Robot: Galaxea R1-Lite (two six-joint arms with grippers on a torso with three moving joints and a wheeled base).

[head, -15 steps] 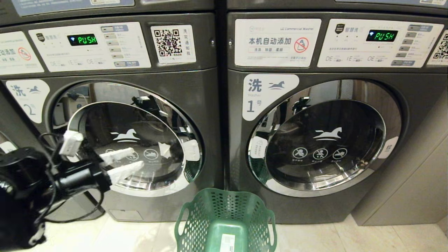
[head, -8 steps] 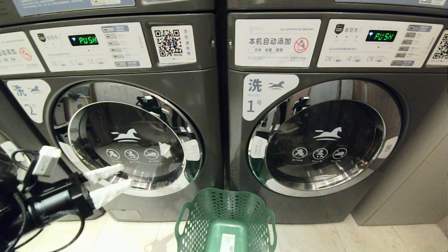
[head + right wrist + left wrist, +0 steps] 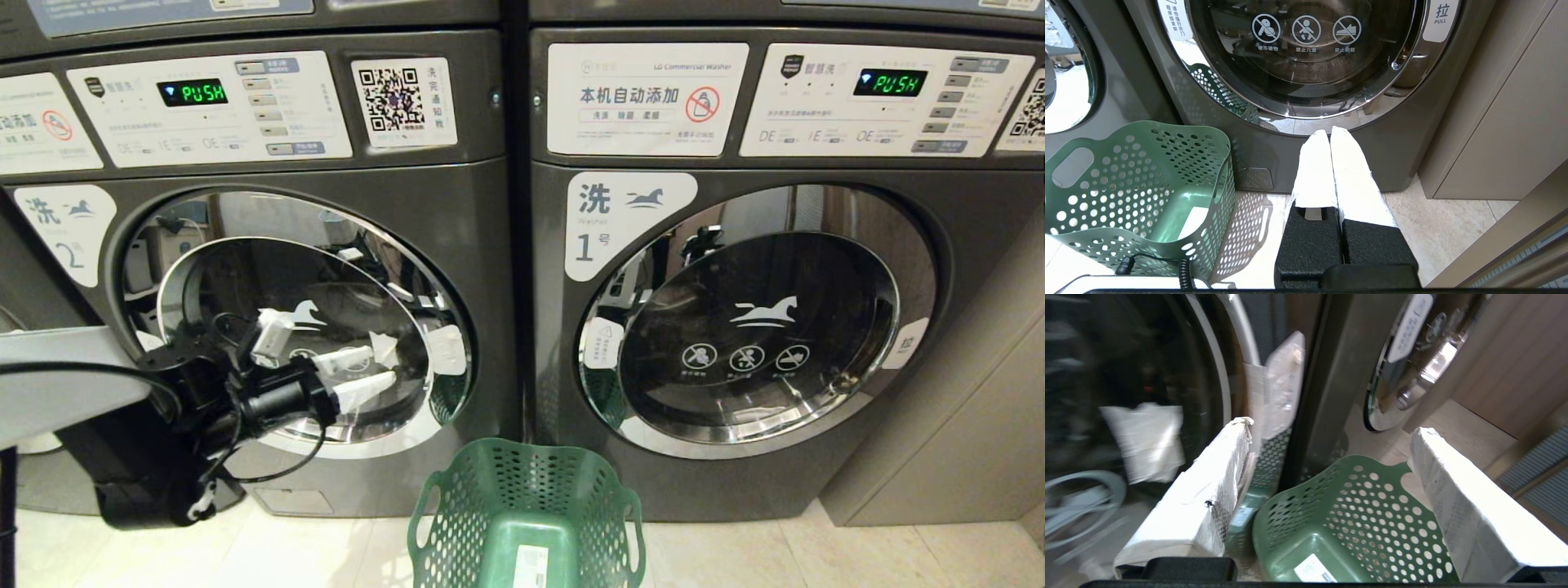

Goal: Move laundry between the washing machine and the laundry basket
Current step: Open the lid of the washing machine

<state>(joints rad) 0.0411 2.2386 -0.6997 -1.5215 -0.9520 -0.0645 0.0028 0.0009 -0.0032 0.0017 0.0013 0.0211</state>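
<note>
Two grey front-loading washing machines stand side by side with both round doors closed. My left gripper [image 3: 382,366] [image 3: 1331,428] hangs open and empty in front of the left washing machine's door glass [image 3: 245,278]. Its white-wrapped fingers [image 3: 347,359] point toward the white handle tag [image 3: 447,349] at the door's right edge. The green perforated laundry basket [image 3: 522,482] [image 3: 1372,506] [image 3: 1167,163] sits on the floor between the machines, with only a white label inside. No laundry shows in any view. My right gripper [image 3: 1330,132] is shut and parked low, facing the base of the right washing machine [image 3: 759,327].
A beige cabinet panel [image 3: 963,425] flanks the right machine. Pale floor tiles [image 3: 816,555] run along the front. Both control panels [image 3: 212,106] read PUSH. A black cable [image 3: 1180,269] lies near the basket in the right wrist view.
My left arm dipped down and left, then swung up and right. The open gripper is now farther right across the left door glass. The right arm has not moved.
</note>
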